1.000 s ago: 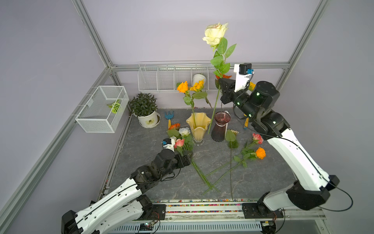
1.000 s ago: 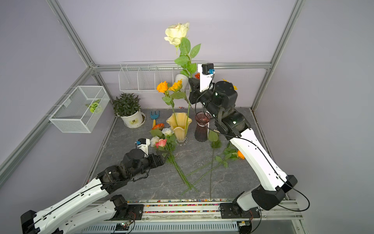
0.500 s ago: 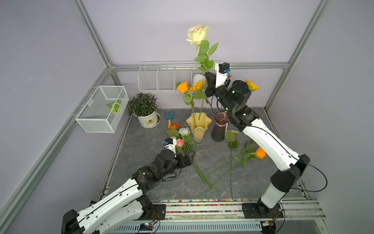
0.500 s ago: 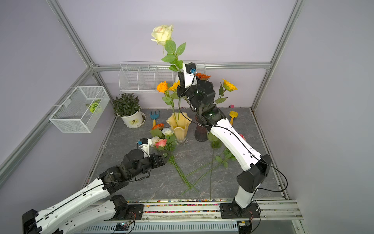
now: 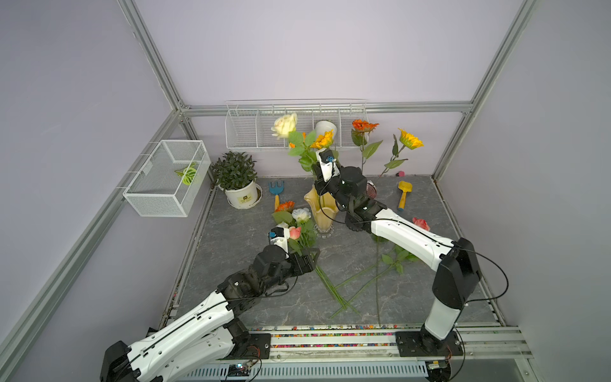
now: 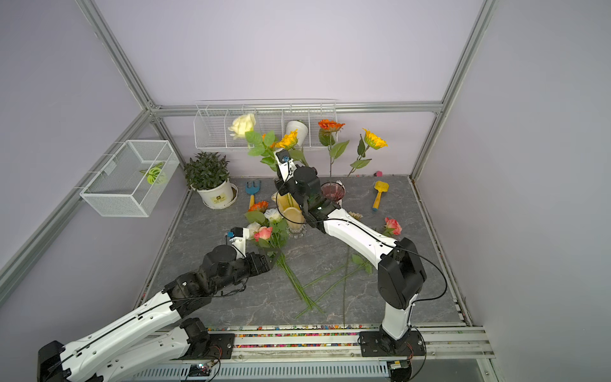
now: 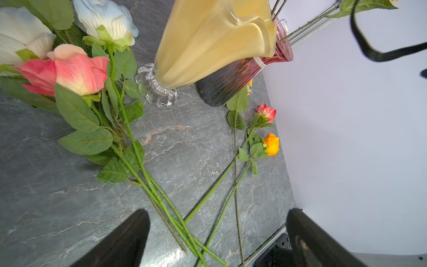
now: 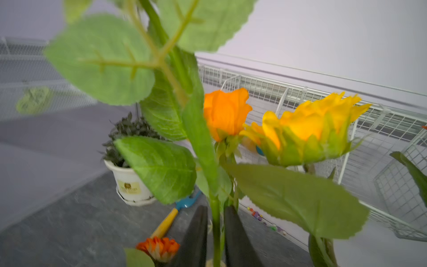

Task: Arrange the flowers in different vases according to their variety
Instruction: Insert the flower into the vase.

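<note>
The right tool [image 8: 216, 208] stands just above the yellow vase [image 5: 322, 206] at the centre of both top views. Its jaws sit a little apart on either side of the stem of the cream rose [image 5: 285, 125]. In the right wrist view we see a thin gap beside the stem, and we cannot tell whether either finger touches it. The stem runs down behind the arm toward the vase, so we cannot see its foot. The head leans to the upper left, in front of the wire shelf [image 5: 258, 129] on the back wall.

Sharing that vase are an orange rose [image 8: 225, 113] and a yellow sunflower [image 8: 309, 124]. Just to the right, partly hidden by the arm, the purple vase [image 6: 332, 191] holds an orange-red bloom [image 6: 330, 125] and a second yellow sunflower [image 6: 375, 139].

The left tool [image 7: 217, 211], at lower centre, hovers with its jaws spread wide and nothing pinched between them. Below it are the green stems of a bunch lying on the desk [image 5: 231, 264]: a pink rose [image 7: 76, 71], a white-blue rose [image 7: 106, 18] and an orange-red head [image 5: 285, 206], all just left of the yellow vase.

At centre right, a smaller pink rose [image 7: 266, 112] and a second orange rose [image 7: 272, 144] lie on the desk. Their stems cross those of the bunch toward the front edge.
</note>
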Tool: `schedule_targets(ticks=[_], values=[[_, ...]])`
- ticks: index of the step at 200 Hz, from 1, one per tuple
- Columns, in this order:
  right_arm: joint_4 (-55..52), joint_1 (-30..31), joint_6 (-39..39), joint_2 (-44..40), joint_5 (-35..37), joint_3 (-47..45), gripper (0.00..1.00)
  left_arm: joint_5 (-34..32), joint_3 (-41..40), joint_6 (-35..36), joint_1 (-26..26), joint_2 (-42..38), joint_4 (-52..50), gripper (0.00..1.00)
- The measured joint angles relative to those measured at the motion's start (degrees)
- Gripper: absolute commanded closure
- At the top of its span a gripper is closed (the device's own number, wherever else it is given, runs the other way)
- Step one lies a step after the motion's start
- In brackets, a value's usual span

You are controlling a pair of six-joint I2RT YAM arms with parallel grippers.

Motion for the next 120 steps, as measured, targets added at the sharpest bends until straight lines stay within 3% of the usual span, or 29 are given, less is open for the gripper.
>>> schedule_targets(ticks=[13,38,77,120], values=[[-0.2,0.0,-0.2,-0.2,0.1,-1.4,0.41,0.2,0.0,0.0,0.0,0.1,0.3,0.03],[-1.1,0.0,-0.5,-1.9,0.2,-2.9,0.35,0.6,0.0,-0.1,0.0,0.2,0.6,0.04],[-2.5,0.5,-0.6,-9.8,0.3,-7.0,0.35,0.8,0.0,-1.3,0.0,1.1,0.5,0.07],[-7.0,1.7,-0.4,-22.9,1.5,-13.4,0.43,1.0,0.0,-4.6,0.0,7.2,0.6,0.15]])
